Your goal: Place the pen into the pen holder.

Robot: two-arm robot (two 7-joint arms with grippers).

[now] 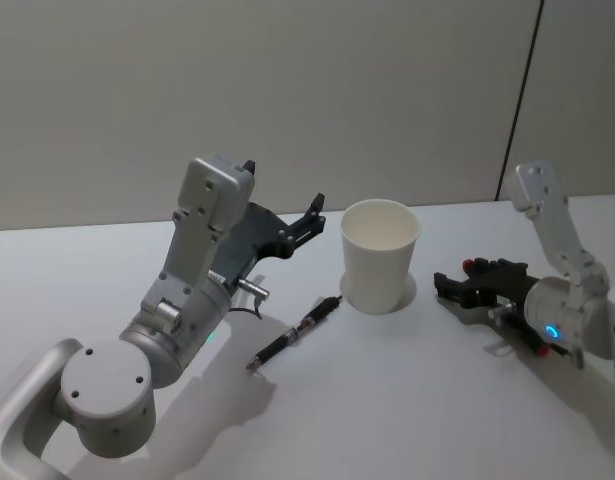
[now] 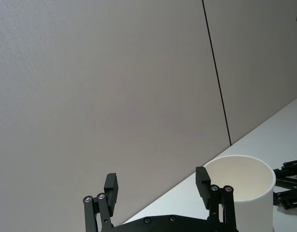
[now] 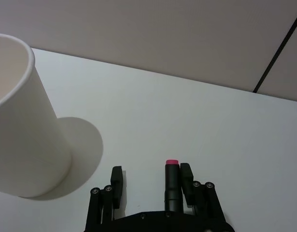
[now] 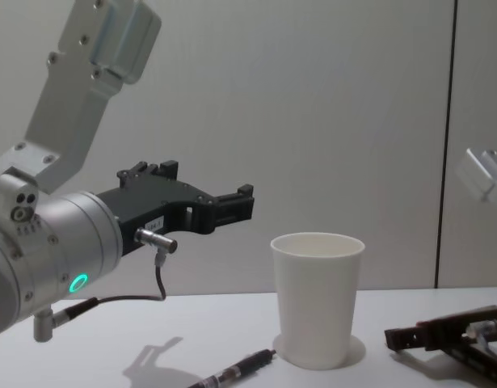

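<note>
The pen (image 1: 295, 333) is black with a red band and lies flat on the white table, left of and in front of the pen holder (image 1: 379, 255), a white paper cup standing upright. The chest view shows the pen (image 4: 232, 373) and the cup (image 4: 317, 295) again. My left gripper (image 1: 315, 215) hangs open in the air, above the pen and left of the cup's rim; its fingers (image 2: 111, 188) are wide apart and hold nothing. My right gripper (image 1: 442, 285) rests low, right of the cup, open (image 3: 151, 176). A black stick with a pink tip (image 3: 172, 176) lies along one finger.
A grey wall with a dark vertical seam (image 1: 522, 95) stands behind the white table (image 1: 407, 400). The cup (image 3: 22, 130) is close to the left of the right gripper. The left arm's elbow and base (image 1: 107, 385) fill the near left.
</note>
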